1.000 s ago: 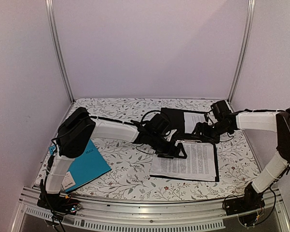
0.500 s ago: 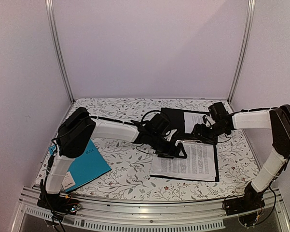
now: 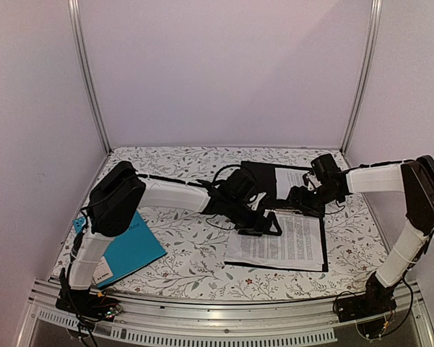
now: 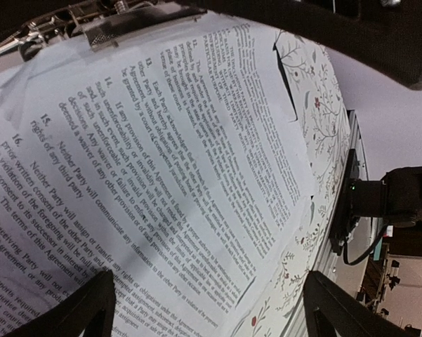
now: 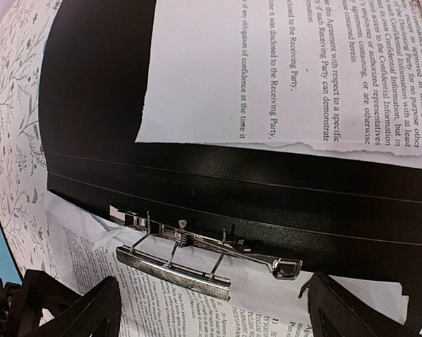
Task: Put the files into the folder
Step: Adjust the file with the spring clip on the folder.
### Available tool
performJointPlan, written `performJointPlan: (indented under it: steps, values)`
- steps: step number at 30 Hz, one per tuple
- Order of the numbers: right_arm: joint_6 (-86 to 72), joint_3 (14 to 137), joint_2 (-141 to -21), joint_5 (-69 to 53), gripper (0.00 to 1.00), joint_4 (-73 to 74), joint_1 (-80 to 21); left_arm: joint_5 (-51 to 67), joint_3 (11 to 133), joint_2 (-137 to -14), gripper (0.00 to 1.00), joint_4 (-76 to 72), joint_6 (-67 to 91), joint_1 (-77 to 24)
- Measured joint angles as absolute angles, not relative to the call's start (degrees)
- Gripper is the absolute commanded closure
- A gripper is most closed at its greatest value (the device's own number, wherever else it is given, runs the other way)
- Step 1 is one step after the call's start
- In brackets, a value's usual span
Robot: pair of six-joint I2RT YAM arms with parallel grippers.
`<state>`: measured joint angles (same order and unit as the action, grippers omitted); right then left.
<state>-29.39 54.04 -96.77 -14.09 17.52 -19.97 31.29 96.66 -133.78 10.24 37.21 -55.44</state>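
An open black folder (image 3: 258, 177) lies on a floral-patterned surface (image 3: 180, 264), with two robot arms reaching over it from either side. The files (image 3: 281, 242), white sheets dense with black print, lie flat on the near half of the folder, directly beneath and to the right of the left tool (image 3: 263, 230). Their top edge is tucked at the silver metal clip (image 5: 196, 256), which sits just ahead of the right tool (image 3: 297, 201) along the folder's spine. A second printed sheet (image 3: 290, 179) with a ragged lower edge lies on the far half of the folder, beyond the right tool. The left tool hovers low over the files with its fingers (image 4: 77, 312) spread wide apart and nothing between them. The right tool is also spread wide, its fingers (image 5: 70, 312) hanging over the clip and gripping nothing. Compared with a second ago, the right arm has drawn slightly inward: its wrist sits a little further left and its upper link stands more upright. The left tool has barely shifted. The files, the folder and the clip lie where they were. A teal folder (image 3: 133, 246) lies well off to the left of the left tool, near that arm's base.
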Motion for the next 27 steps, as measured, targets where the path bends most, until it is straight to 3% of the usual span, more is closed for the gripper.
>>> performJointPlan:
  steps: [27]
  values:
    - [-29.3, 54.13, -95.29, -13.45, 0.07, 17.58, -19.97, 31.79, 98.52, -135.06, 0.07, 10.22, 37.82, -55.51]
